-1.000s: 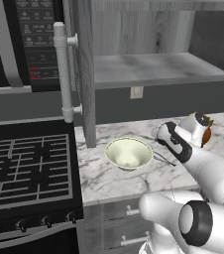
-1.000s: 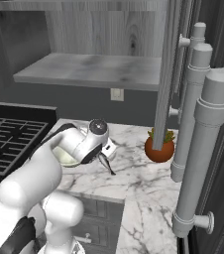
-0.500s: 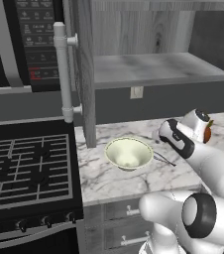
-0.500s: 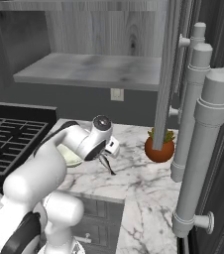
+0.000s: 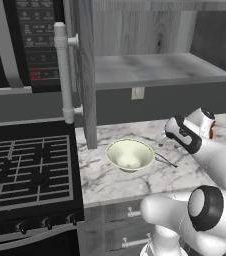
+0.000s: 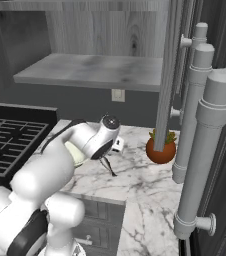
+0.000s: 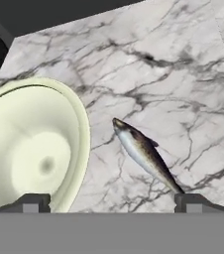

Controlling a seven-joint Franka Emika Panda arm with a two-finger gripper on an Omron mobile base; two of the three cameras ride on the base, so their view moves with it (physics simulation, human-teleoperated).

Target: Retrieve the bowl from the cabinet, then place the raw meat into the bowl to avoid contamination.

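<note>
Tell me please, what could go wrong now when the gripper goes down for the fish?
The open gripper straddles both the fish and the bowl rim, so one finger might strike the rim. The fish is thin and flat on the marble counter, so the fingers may close above it or push it away.

You have a white worktop (image 5: 135, 185) veined with grey and black marbling. On it, the bowl (image 5: 130, 155) is cream-white outside with a pale yellowish inside. Just beside the bowl, the raw meat (image 7: 146, 154) is a fish-shaped sliver, dark brownish-grey along its back and silvery-white along its belly. Above the bowl, the cabinet (image 5: 150, 45) is grey with a wood-grain pattern, and its bar handle (image 5: 64, 75) is pale grey. Beyond the fish from the bowl, the plant pot (image 6: 161, 150) is orange-brown with green leaves. On the bowl's other side, the stove (image 5: 27, 170) is black with dark grates, under a black microwave (image 5: 20, 40). The hand's fingertips (image 7: 32, 203) are dark grey.
</note>
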